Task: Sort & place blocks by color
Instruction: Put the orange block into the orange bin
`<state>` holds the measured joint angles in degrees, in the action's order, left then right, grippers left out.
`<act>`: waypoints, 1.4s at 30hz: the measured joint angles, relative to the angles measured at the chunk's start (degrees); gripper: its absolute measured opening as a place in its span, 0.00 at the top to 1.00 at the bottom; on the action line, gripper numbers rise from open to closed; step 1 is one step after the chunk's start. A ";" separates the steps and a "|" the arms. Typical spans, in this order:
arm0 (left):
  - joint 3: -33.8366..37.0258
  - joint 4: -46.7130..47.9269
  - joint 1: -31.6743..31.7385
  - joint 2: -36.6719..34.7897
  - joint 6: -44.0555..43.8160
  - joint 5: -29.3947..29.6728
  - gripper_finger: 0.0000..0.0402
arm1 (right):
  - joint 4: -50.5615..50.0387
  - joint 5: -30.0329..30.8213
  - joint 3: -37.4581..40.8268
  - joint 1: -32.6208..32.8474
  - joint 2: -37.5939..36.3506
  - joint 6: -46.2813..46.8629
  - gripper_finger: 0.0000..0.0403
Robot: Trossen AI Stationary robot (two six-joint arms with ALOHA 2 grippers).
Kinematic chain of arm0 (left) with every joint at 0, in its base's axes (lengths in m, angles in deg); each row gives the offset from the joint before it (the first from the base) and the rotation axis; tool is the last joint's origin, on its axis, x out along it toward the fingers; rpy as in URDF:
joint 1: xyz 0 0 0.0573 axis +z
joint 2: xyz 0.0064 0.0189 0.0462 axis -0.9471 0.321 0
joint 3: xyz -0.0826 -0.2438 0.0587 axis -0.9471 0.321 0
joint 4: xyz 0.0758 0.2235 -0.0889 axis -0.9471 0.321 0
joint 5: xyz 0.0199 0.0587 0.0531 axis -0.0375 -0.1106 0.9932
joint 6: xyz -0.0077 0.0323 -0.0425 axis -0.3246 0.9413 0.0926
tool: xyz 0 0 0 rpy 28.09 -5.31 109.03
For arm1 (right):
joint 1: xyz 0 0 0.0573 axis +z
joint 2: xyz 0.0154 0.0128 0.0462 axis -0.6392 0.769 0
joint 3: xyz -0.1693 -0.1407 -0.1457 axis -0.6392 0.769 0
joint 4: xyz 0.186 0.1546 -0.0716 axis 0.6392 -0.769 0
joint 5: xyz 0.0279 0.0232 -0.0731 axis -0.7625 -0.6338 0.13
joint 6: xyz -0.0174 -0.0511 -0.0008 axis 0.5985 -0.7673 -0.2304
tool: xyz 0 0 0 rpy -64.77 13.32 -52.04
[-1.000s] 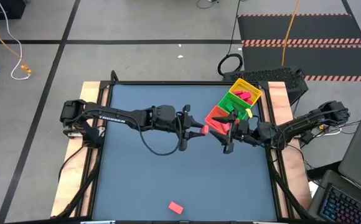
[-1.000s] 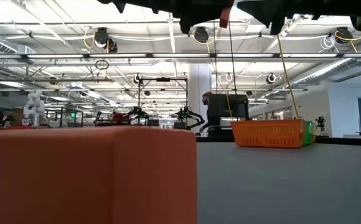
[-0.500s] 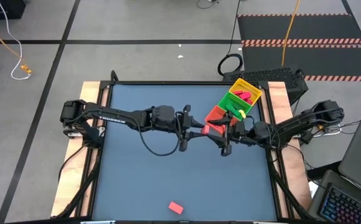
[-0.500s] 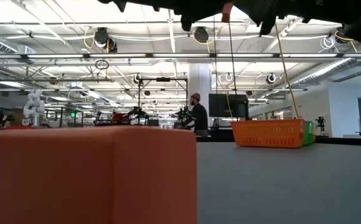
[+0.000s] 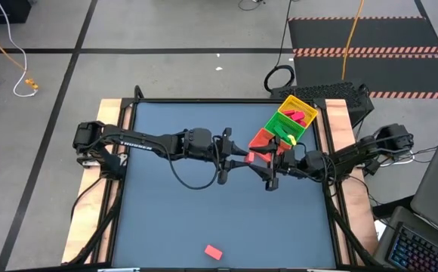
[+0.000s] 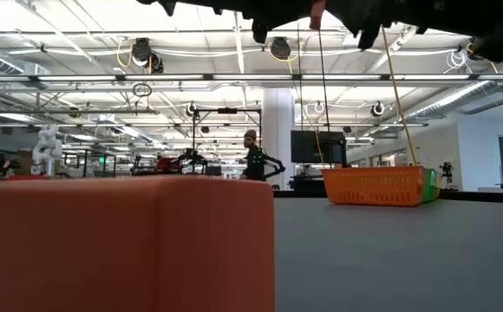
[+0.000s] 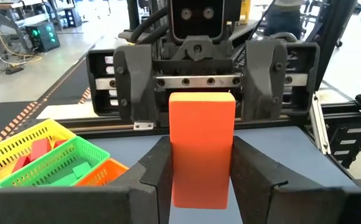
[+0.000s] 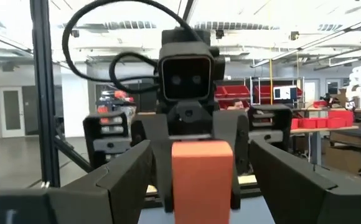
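My left gripper (image 5: 242, 157) reaches level from the table's left to mid-table and is shut on a red block (image 5: 250, 157), also shown in the left wrist view (image 7: 202, 149). My right gripper (image 5: 269, 168) comes from the table's right and faces it, partly open. Its fingers (image 8: 127, 177) stand apart on either side of the block (image 8: 200, 174) and I see no touch. A second red block (image 5: 213, 251) lies flat near the table's near edge and fills the low view's foreground (image 6: 121, 247). My left gripper pinches the red block between its two fingers (image 7: 159, 171) by the two opposite long side faces (image 7: 179, 155). It comes level from the table's left. The block is lifted clear of the table and sticks out past the fingertips toward my right gripper.
The three-compartment tray (image 5: 283, 125) sits at the table's far right, just beyond both grippers, with red pieces in its yellow part (image 5: 300, 113); it appears as an orange basket (image 6: 377, 186) in the low view. Bare table spreads across the left and near parts. A person walks far behind.
My right gripper has moved toward the table's left, closing on the block held by my left gripper, and has stayed open. In the room behind, a person has walked across toward the left.
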<state>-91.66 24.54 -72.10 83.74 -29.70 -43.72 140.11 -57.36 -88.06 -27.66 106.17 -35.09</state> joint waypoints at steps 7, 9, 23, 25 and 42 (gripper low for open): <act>-0.04 0.37 -0.06 0.00 -0.03 0.00 0.70 | -0.09 -0.03 -1.57 -0.48 2.28 -0.17 0.39; -0.04 0.60 -0.06 0.00 -0.02 0.12 0.70 | -0.12 -0.02 -1.63 -0.48 2.77 -0.28 0.44; -0.15 5.36 -0.03 -0.08 -2.02 5.68 0.42 | -0.36 0.26 -1.68 -0.47 3.04 -6.29 0.70; -0.11 7.61 0.01 -0.74 -2.02 6.84 0.33 | -1.12 0.47 -1.68 -0.46 2.46 -6.58 0.70; -0.07 10.86 -0.49 -2.84 -1.47 7.86 0.16 | -36.70 24.05 0.27 -0.90 -12.36 1.43 0.70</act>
<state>-91.72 35.40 -72.60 80.90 -31.18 -35.86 103.41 -33.32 -87.80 -28.56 93.81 -33.66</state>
